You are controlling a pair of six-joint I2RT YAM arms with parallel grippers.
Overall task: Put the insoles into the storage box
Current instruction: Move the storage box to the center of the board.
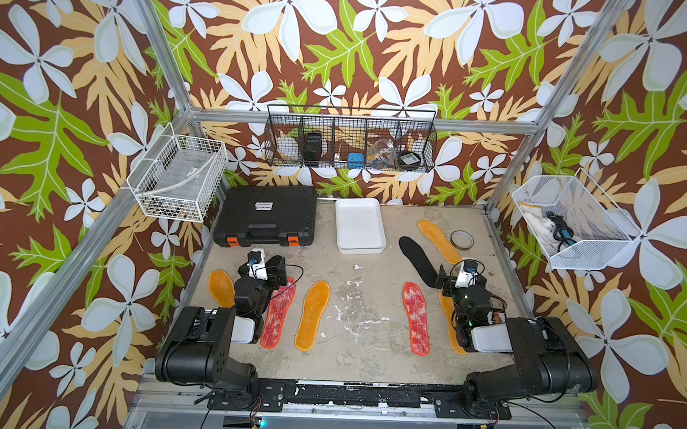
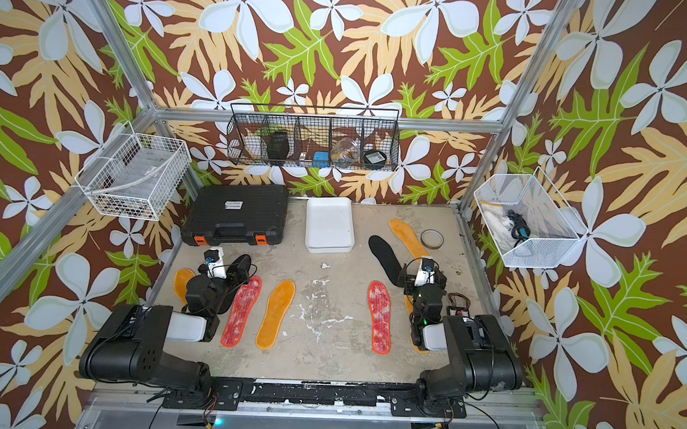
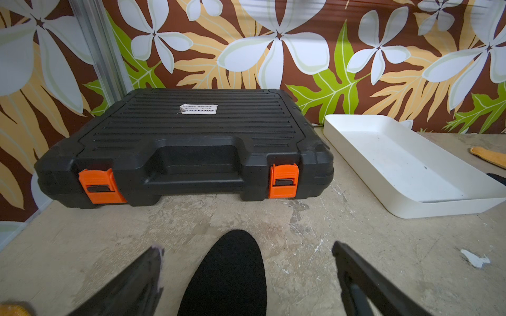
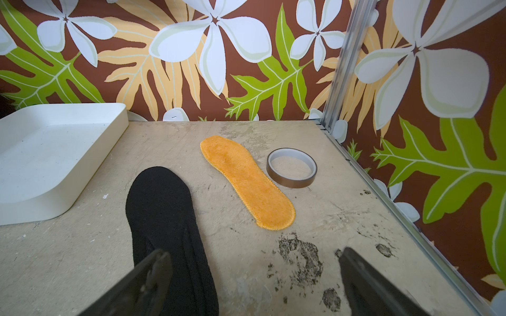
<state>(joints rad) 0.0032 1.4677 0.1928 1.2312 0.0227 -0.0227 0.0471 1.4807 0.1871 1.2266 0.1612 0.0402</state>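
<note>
Left jaws and right jaws stand wide open, empty; the storage box (image 1: 360, 250), empty too, sits ahead of both. One black insole (image 3: 227, 273) lies centred between the left jaws, long axis straight ahead; a second black insole (image 4: 164, 219) lies off-centre under the right jaws. Only the left wrist view shows that centring; the top views hide it.

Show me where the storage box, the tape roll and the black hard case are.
storage box (image 1: 359, 224): in a top view, middle of its bare floor.
tape roll (image 4: 293, 182): right wrist view, outer brown wall of the ring.
black hard case (image 3: 191, 128): left wrist view, ribbed lid.
</note>
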